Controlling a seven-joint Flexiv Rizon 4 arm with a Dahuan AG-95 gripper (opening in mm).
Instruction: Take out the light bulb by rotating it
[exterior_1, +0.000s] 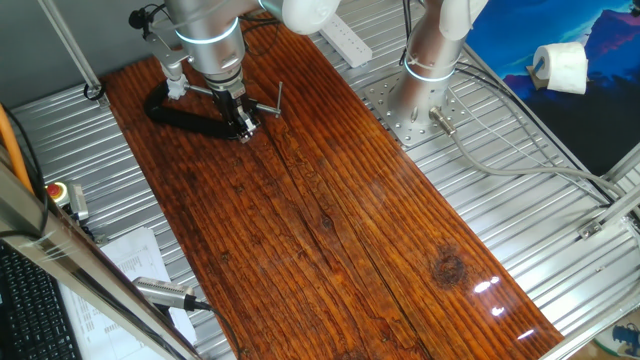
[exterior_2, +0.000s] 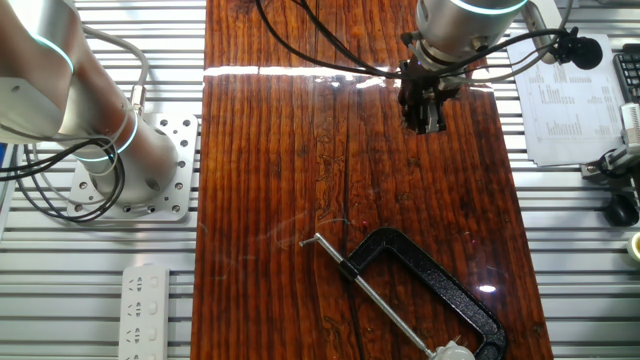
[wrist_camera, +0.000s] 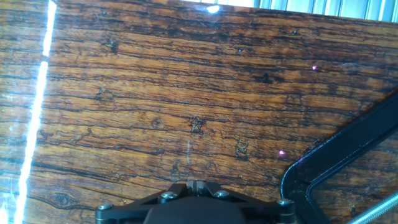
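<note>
The black C-clamp (exterior_1: 190, 117) lies on the wooden board (exterior_1: 330, 220) at its far left end, with its steel screw bar (exterior_2: 385, 300) across the opening. A small white rounded thing, probably the light bulb (exterior_2: 452, 350), sits at the clamp's end; it also shows in one fixed view (exterior_1: 176, 89). My gripper (exterior_1: 243, 126) hangs above the board beside the clamp's screw handle, apart from the bulb. Its fingers are together with nothing between them. The hand view shows bare wood, the clamp's frame (wrist_camera: 339, 146) at the lower right, and no bulb.
A second arm's base (exterior_1: 425, 60) stands on a metal plate right of the board. A white power strip (exterior_1: 345, 38) lies at the back. A paper roll (exterior_1: 560, 68) sits at the far right. Papers (exterior_2: 560, 100) and a red button (exterior_1: 58, 190) lie beside the board.
</note>
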